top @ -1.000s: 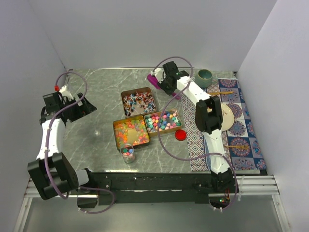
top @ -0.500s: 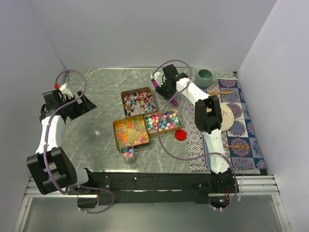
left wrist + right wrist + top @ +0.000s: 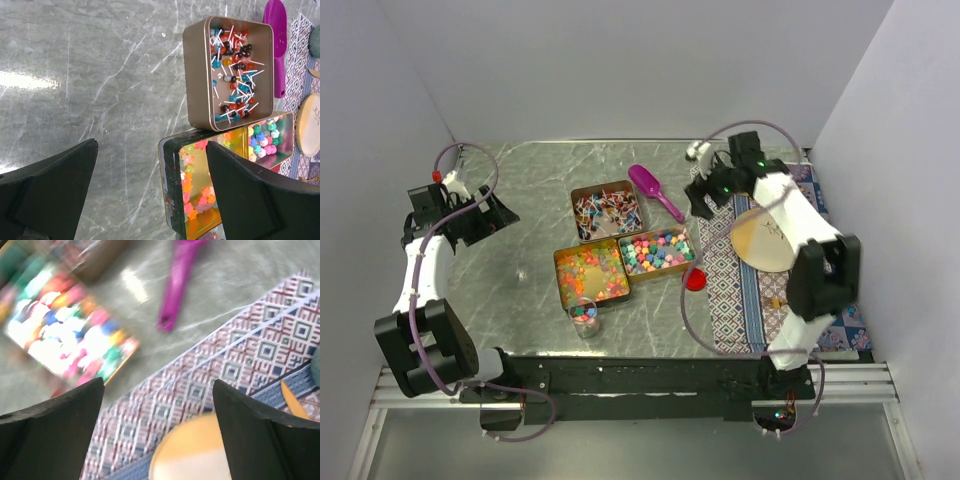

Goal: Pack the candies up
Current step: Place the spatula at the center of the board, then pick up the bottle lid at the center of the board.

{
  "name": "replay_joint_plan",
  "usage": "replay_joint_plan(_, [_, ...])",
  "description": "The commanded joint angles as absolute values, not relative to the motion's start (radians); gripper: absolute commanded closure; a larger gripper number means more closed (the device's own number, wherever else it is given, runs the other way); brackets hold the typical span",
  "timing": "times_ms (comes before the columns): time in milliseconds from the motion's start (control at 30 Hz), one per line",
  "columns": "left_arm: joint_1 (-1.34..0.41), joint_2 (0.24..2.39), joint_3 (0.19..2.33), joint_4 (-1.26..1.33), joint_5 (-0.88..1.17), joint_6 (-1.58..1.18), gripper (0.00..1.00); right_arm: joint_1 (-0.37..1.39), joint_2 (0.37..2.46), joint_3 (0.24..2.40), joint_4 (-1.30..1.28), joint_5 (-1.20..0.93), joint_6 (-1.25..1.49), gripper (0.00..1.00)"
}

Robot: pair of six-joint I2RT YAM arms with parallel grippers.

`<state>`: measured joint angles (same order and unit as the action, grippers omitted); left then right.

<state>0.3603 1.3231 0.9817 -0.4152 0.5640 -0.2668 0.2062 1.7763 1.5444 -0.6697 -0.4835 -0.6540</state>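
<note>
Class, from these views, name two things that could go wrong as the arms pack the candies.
The small jar stands near the front edge of the table; a low arm sweep might tip it. The purple scoop lies flat; the open right gripper could shove it instead of gripping it.

left hand (image 3: pixel 151 149) and right hand (image 3: pixel 158 386) both hover empty, jaws spread wide.

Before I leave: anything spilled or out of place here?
No spill: candies are inside the tins. The scoop lies loose beyond them, and the red lid lies beside them, not on the jar.
</note>
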Motion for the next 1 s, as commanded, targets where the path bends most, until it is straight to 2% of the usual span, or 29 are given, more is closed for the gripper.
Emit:
replay_joint_plan(0, [0.362, 1.307, 0.966, -0.385, 0.580, -0.253, 0.03, 0.236, 1.565, 1.248, -0.773, -0.655, -0.951, 0.00])
replay_joint_plan(100, [0.364, 1.302, 0.953, -0.370, 0.575, -0.252, 0.03, 0.238, 1.428, 1.078, -0.710, -0.615, -1.017, 0.00])
replay_joint_plan(167, [0.362, 1.301, 0.951, -0.376, 0.575, -0.249, 0.03, 0.238, 1.387, 1.049, -0.686, -0.609, -0.993, 0.00])
replay_joint_plan(267, [0.364, 1.298, 0.963, -0.397, 0.558, -0.227, 0.03, 0.245, 1.353, 1.017, -0.551, -0.531, -0.766, 0.00])
replay_joint_plan(433, [0.365, 1.249, 0.945, -0.390, 0.523, -0.236, 0.03, 0.281, 1.329, 0.973, -0.493, -0.399, -0.539, 0.03])
replay_joint_plan(767, [0.367, 1.160, 0.855, -0.361, 0.535, -0.308, 0.03, 0.388, 1.350, 0.897, -0.505, -0.299, -0.469, 0.05])
replay_joint_plan(967, [0.365, 1.126, 0.816, -0.344, 0.535, -0.322, 0.03, 0.419, 1.405, 0.940, -0.544, -0.287, -0.506, 0.04])
